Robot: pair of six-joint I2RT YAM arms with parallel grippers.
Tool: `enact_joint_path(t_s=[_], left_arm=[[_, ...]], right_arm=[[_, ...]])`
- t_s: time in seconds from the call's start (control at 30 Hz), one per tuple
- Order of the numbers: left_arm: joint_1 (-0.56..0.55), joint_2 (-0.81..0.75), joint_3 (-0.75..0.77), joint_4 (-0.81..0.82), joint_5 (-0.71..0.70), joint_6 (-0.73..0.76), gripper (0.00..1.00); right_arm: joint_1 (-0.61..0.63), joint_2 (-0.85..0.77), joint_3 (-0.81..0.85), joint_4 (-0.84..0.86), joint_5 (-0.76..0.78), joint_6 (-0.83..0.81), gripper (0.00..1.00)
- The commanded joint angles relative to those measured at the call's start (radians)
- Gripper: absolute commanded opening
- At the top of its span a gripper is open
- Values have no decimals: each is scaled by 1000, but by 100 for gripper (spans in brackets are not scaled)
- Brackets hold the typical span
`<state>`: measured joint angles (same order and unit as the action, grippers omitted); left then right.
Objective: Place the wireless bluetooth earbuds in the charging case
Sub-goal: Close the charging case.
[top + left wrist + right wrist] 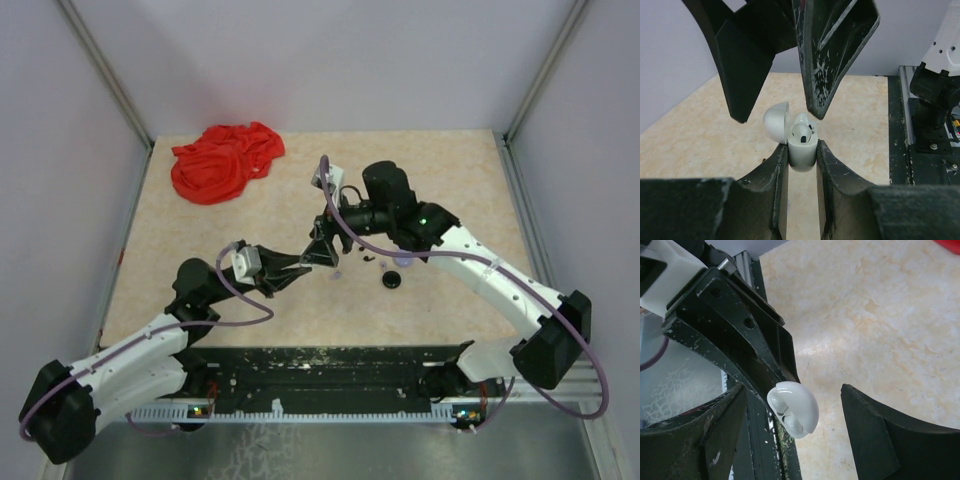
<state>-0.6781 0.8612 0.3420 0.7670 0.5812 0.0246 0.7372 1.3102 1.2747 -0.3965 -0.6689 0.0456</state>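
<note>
My left gripper (802,149) is shut on a white charging case (802,159) and holds it above the table with its lid (775,121) open. A white earbud (802,132) sits in the case. My right gripper (794,437) is open and empty, its fingers (832,55) on either side just above the case. In the right wrist view the case (795,407) hangs between my right fingers. In the top view both grippers meet at mid-table, the left (316,258) and the right (323,232). Tiny dark and lavender buds (338,272) lie on the table nearby.
A black round case (391,280) and a lavender one (405,262) lie right of the grippers. A crumpled red cloth (225,160) lies at the back left. White walls enclose the table (200,240). A black rail (330,370) runs along the near edge.
</note>
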Motion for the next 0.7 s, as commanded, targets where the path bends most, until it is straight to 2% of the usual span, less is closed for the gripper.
enact_joint_path(t_s=[0.0,0.4,0.67], left_arm=[[3,-7,37,-4,70,1,0],[5,-3,71,-99,-21,9,0],[35,13,83,-128,-35,-29,0]], right_arm=[[-4,23,52,-18,-94,-52,76],[-4,-44,19,-75,-177,-108,64],[-3,-116,-37,-44,-114,-127,63]])
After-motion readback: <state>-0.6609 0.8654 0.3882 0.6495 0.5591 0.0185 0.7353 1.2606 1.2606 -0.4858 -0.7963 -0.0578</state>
